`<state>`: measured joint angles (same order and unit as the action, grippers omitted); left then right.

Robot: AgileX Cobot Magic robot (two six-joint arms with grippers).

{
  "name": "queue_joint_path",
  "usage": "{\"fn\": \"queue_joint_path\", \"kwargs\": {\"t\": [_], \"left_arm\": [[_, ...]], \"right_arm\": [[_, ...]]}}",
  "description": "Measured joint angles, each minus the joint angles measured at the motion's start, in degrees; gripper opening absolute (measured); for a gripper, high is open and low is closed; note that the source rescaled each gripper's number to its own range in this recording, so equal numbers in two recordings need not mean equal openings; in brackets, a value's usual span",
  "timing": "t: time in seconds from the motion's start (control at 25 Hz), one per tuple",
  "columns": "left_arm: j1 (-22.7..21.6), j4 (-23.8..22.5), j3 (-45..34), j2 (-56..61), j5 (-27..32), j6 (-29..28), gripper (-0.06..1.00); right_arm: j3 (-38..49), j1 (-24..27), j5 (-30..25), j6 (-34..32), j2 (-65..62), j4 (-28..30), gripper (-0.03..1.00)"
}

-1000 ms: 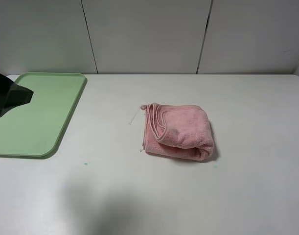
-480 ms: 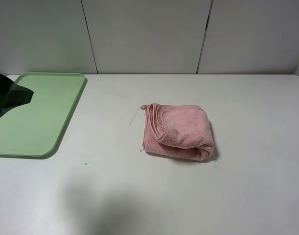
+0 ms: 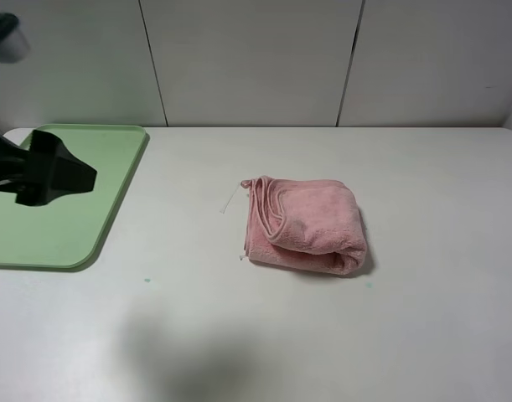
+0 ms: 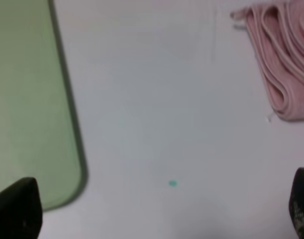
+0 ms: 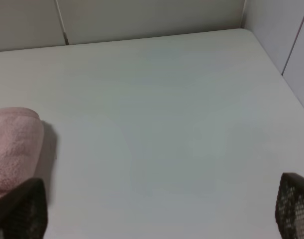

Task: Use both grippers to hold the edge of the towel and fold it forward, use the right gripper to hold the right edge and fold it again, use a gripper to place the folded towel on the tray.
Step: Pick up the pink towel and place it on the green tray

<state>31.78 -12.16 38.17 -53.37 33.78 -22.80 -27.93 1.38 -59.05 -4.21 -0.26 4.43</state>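
The pink towel [image 3: 306, 224] lies folded into a thick bundle at the middle of the white table, its layered hems facing left. The light-green tray [image 3: 88, 218] rests at the far left. My left gripper [image 3: 71, 174] hovers over the tray, pointing right, well apart from the towel. The left wrist view shows its fingertips wide apart and empty [image 4: 158, 219], with the tray [image 4: 27, 99] and the towel's hems [image 4: 283, 59] ahead. My right gripper [image 5: 156, 219] is open and empty too. The towel's rounded fold [image 5: 12, 144] lies well beyond and below its fingers. The exterior view does not show it.
A thin white thread [image 3: 230, 199] trails from the towel's left side. A small teal speck [image 3: 147, 280] marks the table between tray and towel. Grey wall panels [image 3: 256, 59] close the back. The table's far right corner [image 5: 246, 31] meets a side wall.
My left arm has swung to the right over the tray, coming further into the exterior view. The towel has not moved.
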Motion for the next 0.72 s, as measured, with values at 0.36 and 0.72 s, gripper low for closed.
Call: {"fn": "queue_joint_path", "kwargs": {"t": [0.36,0.72], "left_arm": [[0.00,6.94,1.95,-15.14,-13.13,-0.53,1.00],[0.38,19.53,13.08,-32.17,-17.74,-0.65,1.00]], "right_arm": [[0.00,0.00,0.00,0.00,0.00,-0.16,1.00],[0.00,0.00,0.00,0.00,0.00,-0.16,1.00]]}}
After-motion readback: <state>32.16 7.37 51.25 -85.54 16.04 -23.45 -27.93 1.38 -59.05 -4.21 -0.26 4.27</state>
